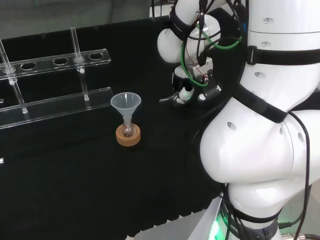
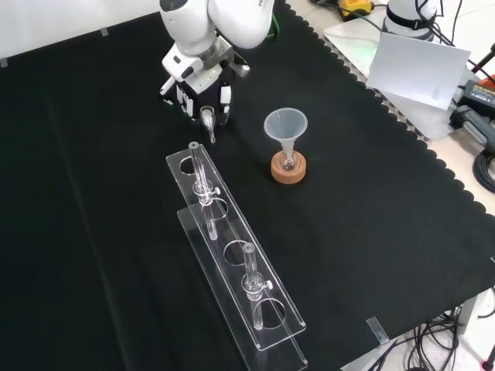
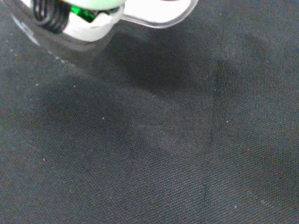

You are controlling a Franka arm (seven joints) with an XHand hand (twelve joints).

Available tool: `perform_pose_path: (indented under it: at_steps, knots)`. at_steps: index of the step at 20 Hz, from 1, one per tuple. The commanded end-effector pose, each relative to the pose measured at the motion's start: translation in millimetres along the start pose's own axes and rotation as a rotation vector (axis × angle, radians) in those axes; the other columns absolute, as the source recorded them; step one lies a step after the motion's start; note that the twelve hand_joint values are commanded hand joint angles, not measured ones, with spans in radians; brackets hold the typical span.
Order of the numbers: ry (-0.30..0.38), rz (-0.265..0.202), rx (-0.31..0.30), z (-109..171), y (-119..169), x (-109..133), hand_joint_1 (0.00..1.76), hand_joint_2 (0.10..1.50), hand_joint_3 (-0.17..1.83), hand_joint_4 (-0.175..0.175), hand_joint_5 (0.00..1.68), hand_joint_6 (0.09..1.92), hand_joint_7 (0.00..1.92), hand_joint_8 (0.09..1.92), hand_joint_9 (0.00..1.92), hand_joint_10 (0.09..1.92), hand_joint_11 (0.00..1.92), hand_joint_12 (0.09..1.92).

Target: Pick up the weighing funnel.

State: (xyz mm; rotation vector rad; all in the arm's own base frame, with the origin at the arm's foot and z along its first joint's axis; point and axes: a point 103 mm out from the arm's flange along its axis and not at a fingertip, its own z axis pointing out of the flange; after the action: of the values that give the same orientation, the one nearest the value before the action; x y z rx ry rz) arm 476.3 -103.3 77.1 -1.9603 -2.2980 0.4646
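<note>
The weighing funnel (image 2: 208, 117), a small clear scoop with a short stem, sits at the tips of the hand (image 2: 203, 89) near the top of the front view, its stem pointing towards the rack. In the head view the hand (image 1: 187, 89) hangs left of the white arm links, fingers curled on the weighing funnel (image 1: 172, 99), whose stem points left. It seems to hang a little above the cloth. In the wrist view the weighing funnel (image 3: 159, 14) shows as a clear edge beside a blurred white part of the hand (image 3: 93, 25), with black cloth beyond.
The big funnel (image 2: 285, 124) stands mouth up in a small flask on a cork ring (image 2: 288, 168), right of the hand in the front view. A clear test tube rack (image 2: 232, 255) with tubes runs from just below the hand towards the front edge.
</note>
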Motion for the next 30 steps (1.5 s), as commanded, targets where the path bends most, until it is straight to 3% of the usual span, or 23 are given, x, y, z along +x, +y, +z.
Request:
perform_pose_path:
  at_steps: [1, 30]
  knots:
    - [0.01, -0.005, -0.008, -1.9, -1.1, 1.4, 1.1, 0.87, 0.2, 0.175, 1.32, 0.43, 1.56, 0.18, 1.17, 0.17, 0.19, 1.53]
    - [0.04, 0.011, -0.075, -32.9, -9.3, -4.9, 1.1, 0.87, 0.21, 0.175, 1.32, 0.43, 1.57, 0.17, 1.18, 0.16, 0.2, 1.53]
